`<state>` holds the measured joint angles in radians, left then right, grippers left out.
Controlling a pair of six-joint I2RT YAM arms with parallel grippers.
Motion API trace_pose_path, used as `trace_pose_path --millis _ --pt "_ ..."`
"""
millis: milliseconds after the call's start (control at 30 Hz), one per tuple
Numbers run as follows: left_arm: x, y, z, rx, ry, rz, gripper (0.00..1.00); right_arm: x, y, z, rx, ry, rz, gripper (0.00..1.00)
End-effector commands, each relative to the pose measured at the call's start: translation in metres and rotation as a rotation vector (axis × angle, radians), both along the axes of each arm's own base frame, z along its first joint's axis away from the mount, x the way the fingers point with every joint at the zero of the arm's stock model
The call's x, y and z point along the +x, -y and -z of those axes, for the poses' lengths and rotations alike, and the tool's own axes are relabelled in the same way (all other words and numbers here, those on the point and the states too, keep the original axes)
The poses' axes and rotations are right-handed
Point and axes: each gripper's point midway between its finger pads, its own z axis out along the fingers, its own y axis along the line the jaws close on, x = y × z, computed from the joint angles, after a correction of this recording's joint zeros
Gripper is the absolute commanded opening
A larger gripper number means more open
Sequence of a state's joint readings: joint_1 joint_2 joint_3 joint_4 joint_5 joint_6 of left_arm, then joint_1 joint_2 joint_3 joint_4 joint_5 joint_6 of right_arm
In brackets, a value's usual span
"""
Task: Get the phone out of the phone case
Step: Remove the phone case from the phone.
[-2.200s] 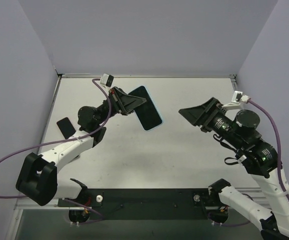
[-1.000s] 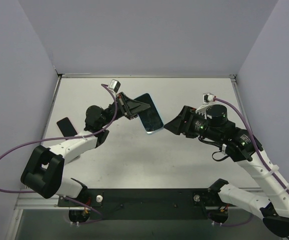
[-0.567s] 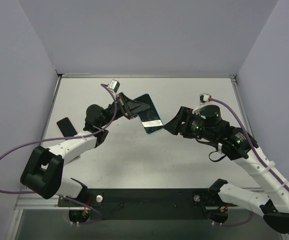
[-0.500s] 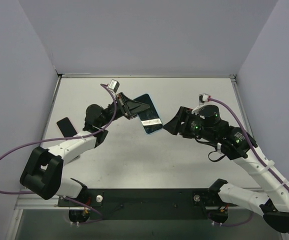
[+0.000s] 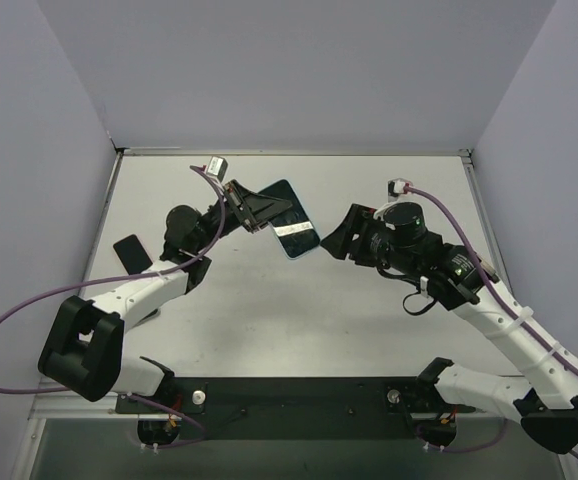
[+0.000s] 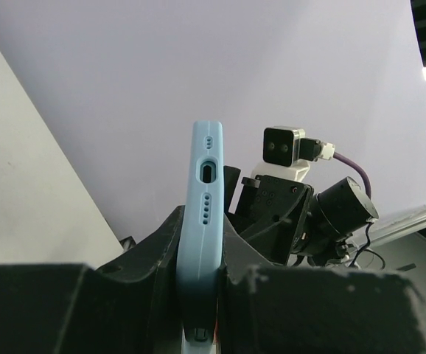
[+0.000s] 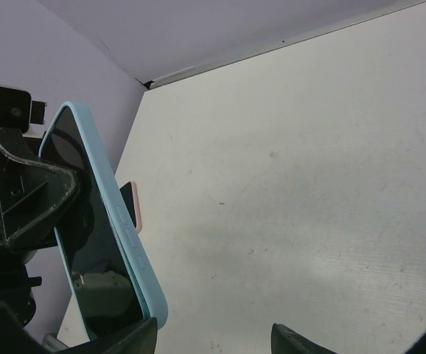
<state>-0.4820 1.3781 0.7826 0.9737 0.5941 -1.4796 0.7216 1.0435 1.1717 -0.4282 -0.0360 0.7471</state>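
Observation:
A phone with a dark screen [image 7: 84, 221] sits in a light blue case [image 5: 291, 222]. My left gripper [image 5: 256, 208] is shut on the case and holds it up off the table, tilted. In the left wrist view the case's port edge [image 6: 206, 199] stands between the pads of that gripper [image 6: 202, 295]. My right gripper [image 5: 337, 240] is open, just right of the case's lower corner. In the right wrist view the case's button side [image 7: 124, 228] ends close beside the left finger [image 7: 121, 339] of the right gripper [image 7: 213, 343]; whether they touch I cannot tell.
A small dark flat object with a pink edge [image 5: 131, 254] lies on the white table [image 5: 369, 320] at the far left; it also shows in the right wrist view [image 7: 130, 206]. Purple walls close in the table at left, back and right.
My right arm has swung left and closed in on the held phone. My left gripper has lowered the phone slightly.

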Motion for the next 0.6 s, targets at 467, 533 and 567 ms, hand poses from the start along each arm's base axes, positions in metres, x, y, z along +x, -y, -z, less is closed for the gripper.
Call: trace_pose_path --millis 467,533,567 --pt "-0.09 -0.031 -0.149 -0.324 0.315 0.168 0.0 0.017 -0.024 0.077 -0.037 -0.125 -0.056 0.55" --pt "-0.089 -0.031 -0.145 -0.329 0.303 0.17 0.0 0.023 -0.031 0.074 0.063 -0.105 -0.064 0.56" --pt "-0.089 -0.031 -0.145 -0.336 0.293 0.176 0.0 0.018 -0.039 0.068 0.124 -0.107 -0.108 0.56"
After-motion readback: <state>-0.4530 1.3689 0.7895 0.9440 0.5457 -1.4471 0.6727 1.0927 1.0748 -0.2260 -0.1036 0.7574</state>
